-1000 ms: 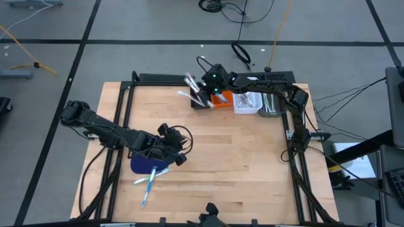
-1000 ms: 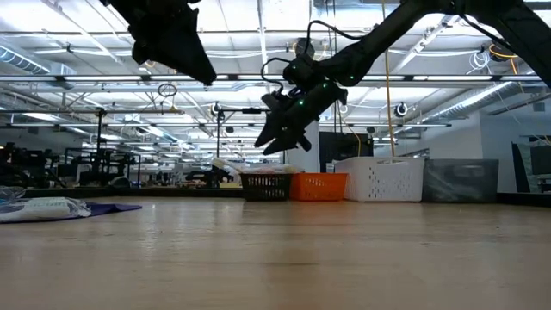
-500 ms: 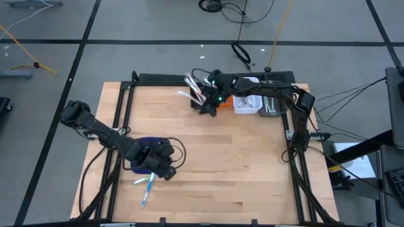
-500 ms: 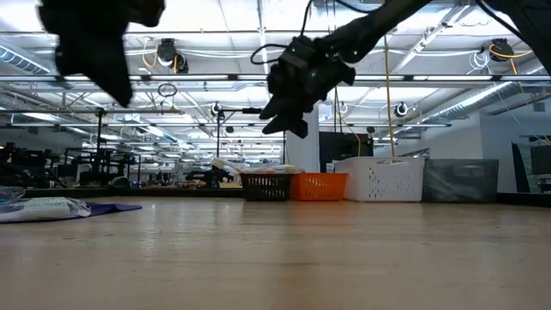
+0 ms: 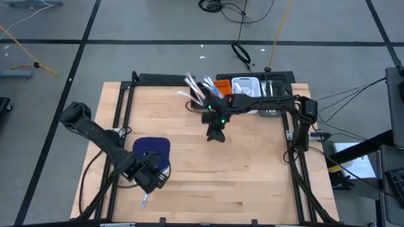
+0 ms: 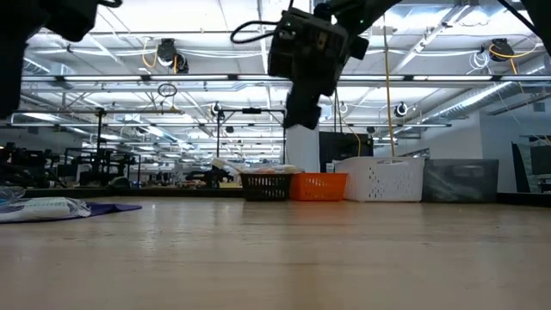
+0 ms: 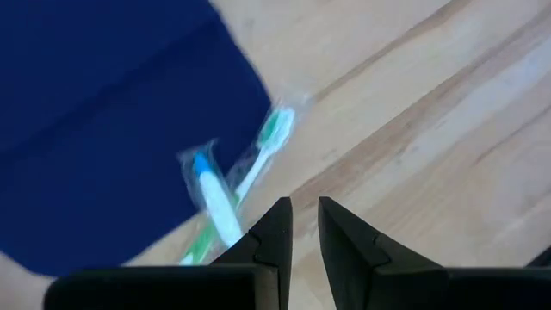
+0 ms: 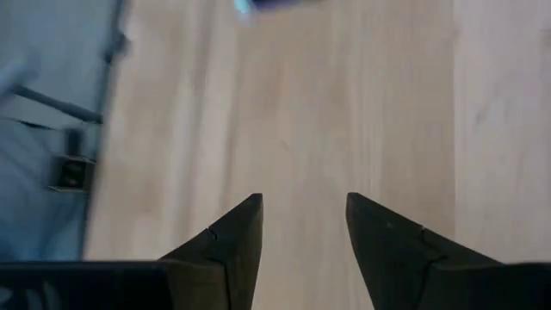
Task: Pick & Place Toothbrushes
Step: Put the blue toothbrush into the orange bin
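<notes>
Two wrapped toothbrushes lie crossed, partly on the dark blue mat and partly on the wood. My left gripper hangs just above their near ends, pointing steeply down, its fingers a narrow gap apart with nothing between them. In the high view it covers most of them; one tip shows. More toothbrushes stick up out of the black bin at the far edge. My right gripper is open and holds nothing, high over the table's middle.
An orange bin, a white bin and a grey bin stand in a row beside the black one at the far edge. Bare wood fills the middle and right of the table.
My left gripper has swung from the mat's right side toward the near edge, sinking a little and rolling, and now hangs over the toothbrushes. My right gripper has drawn away from the black bin toward the table's middle and tipped further downward. The toothbrushes have not moved.
</notes>
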